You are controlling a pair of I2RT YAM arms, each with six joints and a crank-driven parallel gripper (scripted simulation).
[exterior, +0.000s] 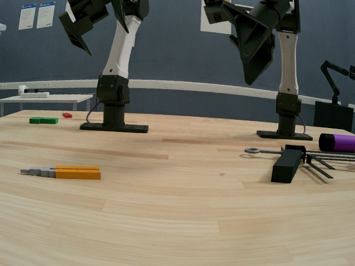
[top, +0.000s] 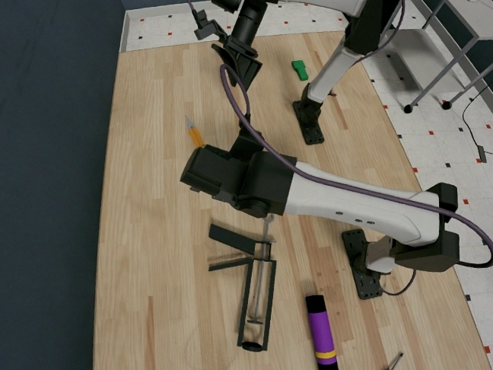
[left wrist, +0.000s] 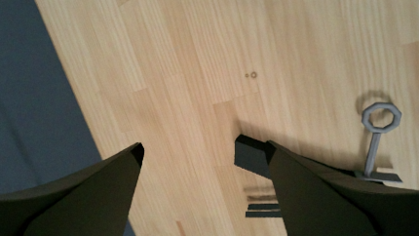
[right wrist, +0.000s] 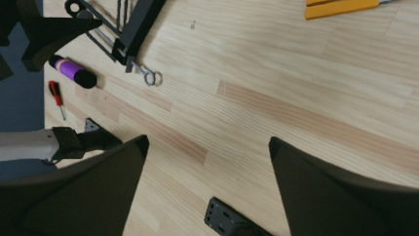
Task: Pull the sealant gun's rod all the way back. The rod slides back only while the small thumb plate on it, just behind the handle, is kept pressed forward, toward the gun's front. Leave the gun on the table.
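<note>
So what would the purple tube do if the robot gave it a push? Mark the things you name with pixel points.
The purple tube point(top: 320, 332) point(exterior: 344, 143) point(right wrist: 70, 69) would probably roll if pushed from the side, because it's round and lying down. Pushed on its flat black end, it would more likely slide. It looks straight, so I'd guess it's stiff.

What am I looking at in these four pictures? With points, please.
Two robot arms, the left point(top: 358, 199) point(exterior: 288, 63) point(right wrist: 29, 145) and the right point(top: 330, 75) point(exterior: 121, 48), stand on one wooden table. One picture looks down from above, another across the table; the last two come from cameras on each arm's wrist. On the table lie a sealant gun point(top: 272, 290) point(exterior: 286, 166) point(left wrist: 250, 155) point(right wrist: 141, 29), a purple tube point(top: 321, 330) point(exterior: 344, 142) point(right wrist: 69, 69), an orange-handled tool point(top: 195, 137) point(exterior: 78, 172) point(right wrist: 341, 7) and smaller items. Nothing is held: the left end effector point(exterior: 248, 73) point(left wrist: 204, 144) point(right wrist: 63, 41) and right end effector point(top: 240, 85) point(exterior: 108, 43) point(right wrist: 209, 138) are open.
</note>
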